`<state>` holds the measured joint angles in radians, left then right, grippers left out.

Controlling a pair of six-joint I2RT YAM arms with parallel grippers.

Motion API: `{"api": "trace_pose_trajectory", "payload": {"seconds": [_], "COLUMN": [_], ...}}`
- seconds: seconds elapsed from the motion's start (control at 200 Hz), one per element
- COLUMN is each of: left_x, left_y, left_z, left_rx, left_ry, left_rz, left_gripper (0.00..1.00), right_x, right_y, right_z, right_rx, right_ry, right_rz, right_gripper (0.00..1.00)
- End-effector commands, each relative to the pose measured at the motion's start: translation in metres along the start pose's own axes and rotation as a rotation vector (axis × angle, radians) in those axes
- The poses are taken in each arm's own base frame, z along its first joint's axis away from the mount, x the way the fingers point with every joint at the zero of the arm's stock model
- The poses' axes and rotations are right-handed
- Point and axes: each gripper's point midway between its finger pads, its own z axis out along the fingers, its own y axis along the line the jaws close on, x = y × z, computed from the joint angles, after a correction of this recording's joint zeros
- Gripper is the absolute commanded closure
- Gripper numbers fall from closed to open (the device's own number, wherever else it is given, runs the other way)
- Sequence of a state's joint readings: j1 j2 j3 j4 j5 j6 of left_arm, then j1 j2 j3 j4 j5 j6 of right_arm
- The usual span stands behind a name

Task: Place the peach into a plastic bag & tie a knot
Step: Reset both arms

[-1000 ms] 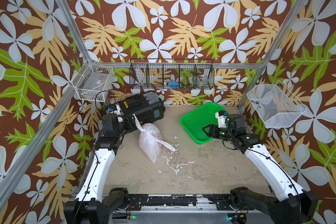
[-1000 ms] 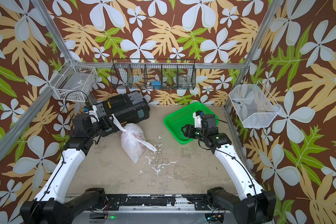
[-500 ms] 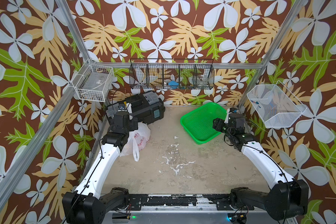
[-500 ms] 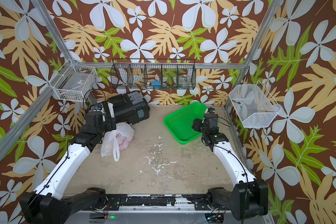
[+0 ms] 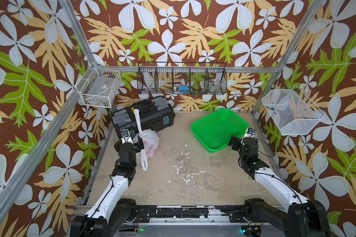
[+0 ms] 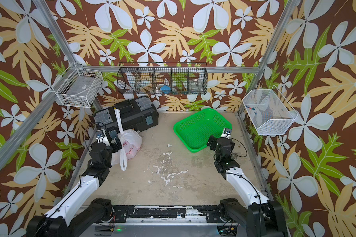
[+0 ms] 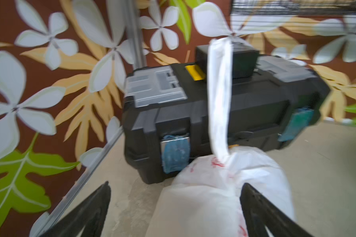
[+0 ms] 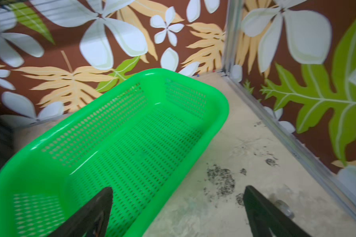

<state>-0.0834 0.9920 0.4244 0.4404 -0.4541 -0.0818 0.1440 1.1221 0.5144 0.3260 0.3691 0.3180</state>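
Note:
The white plastic bag (image 5: 151,141) (image 6: 133,143) lies bulging on the table against the black toolbox. Its knot (image 7: 224,161) is a tight bunch on top. One strap (image 5: 137,121) stands up from the knot and a loop (image 5: 144,161) hangs toward the front. My left gripper (image 5: 136,138) (image 7: 175,190) is open right at the bag, which bulges between its tips near one finger. My right gripper (image 5: 237,137) (image 8: 178,192) is open with nothing in it, over the near corner of the green basket. The peach does not show.
A black toolbox (image 5: 146,116) stands at the back left. A green mesh basket (image 5: 218,115) sits at the back right with nothing in it. Wire baskets hang on the left wall (image 5: 99,89), the back wall (image 5: 181,81) and the right wall (image 5: 290,112). White flecks (image 5: 185,172) mark the table's middle.
The bag has shifted a little to the left in front of the toolbox. My left gripper let go of the strap and opened. My right gripper drew back to the basket's near corner and opened wider.

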Motion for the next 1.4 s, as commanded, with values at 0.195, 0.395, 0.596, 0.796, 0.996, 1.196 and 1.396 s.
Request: {"api": "trace_pose_trajectory", "payload": {"seconds": [0.195,0.395,0.596,0.796,0.996,1.196,1.396], "left_x": [0.017,0.014,0.017,0.051,0.072,0.072,0.07], "left_y": [0.044,0.004,-0.006,-0.012,-0.037,-0.022,-0.024], "left_z": [-0.006,0.008,-0.003,-0.002,0.008,0.011,0.008], "left_rx": [-0.207,-0.01,0.086,0.108,0.216,0.177,0.139], "left_ry": [-0.191,-0.18,-0.2,-0.116,-0.103,-0.086,-0.112], "left_rz": [-0.179,-0.101,-0.13,-0.088,0.008,-0.066,-0.032], "left_gripper": [0.0,0.0,0.0,0.0,0.0,0.0,0.0], "right_x": [0.009,0.034,0.04,0.039,0.041,0.041,0.041], "right_y": [-0.019,-0.027,-0.021,-0.019,-0.018,-0.018,-0.019], "right_z": [0.009,0.014,0.014,0.019,0.023,0.022,0.023], "right_rx": [0.083,0.101,0.051,0.032,0.011,0.009,0.006], "right_ry": [-0.211,-0.202,-0.209,-0.198,-0.185,-0.185,-0.184], "right_rz": [-0.164,-0.152,-0.169,-0.168,-0.167,-0.165,-0.16], "right_gripper": [0.0,0.0,0.0,0.0,0.0,0.0,0.0]}}
